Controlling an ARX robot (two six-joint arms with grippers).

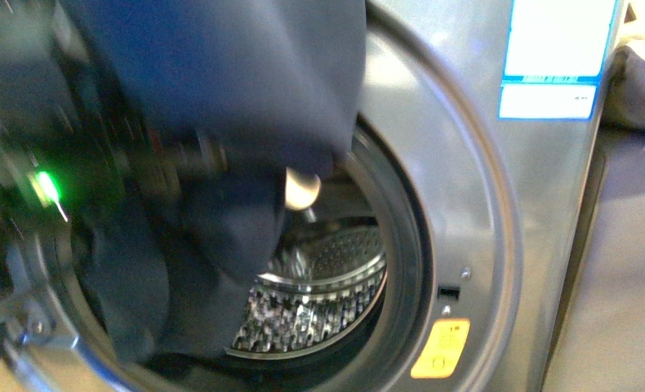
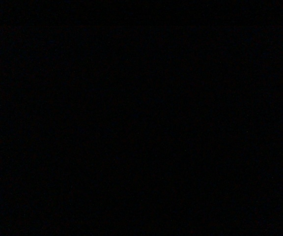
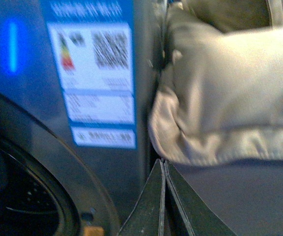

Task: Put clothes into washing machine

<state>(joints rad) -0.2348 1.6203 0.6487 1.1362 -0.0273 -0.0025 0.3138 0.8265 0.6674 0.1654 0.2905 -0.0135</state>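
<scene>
Navy clothes (image 1: pixel 221 73) hang closest to the front camera, draped from the top left down across the left half of the porthole. The lower folds slump over the dark rim and into the opening. Being limp, the fabric has to be carried high so that it clears the rim and drops inward rather than catching on the near edge. Behind it stands the washing machine (image 1: pixel 466 204). Its perforated steel drum (image 1: pixel 327 278) shows bare on the right side of the opening, so I judge much of the garment is not yet inside. Right of the machine a cream cloth (image 3: pixel 230 88) lies bunched, no part of this job. The left arm (image 1: pixel 25 163) sits at the far left, blurred, with a green light (image 1: pixel 46 186) glowing on it. Its tool is buried under the fabric, so I cannot tell whether it is clenched, and the left wrist view is dark. The right tool (image 3: pixel 162 196) is clenched on nothing, held near the machine's right edge below the energy label (image 3: pixel 95 73), probably to keep the porthole free. Low on the front panel sits the orange sticker (image 1: pixel 440 349)
</scene>
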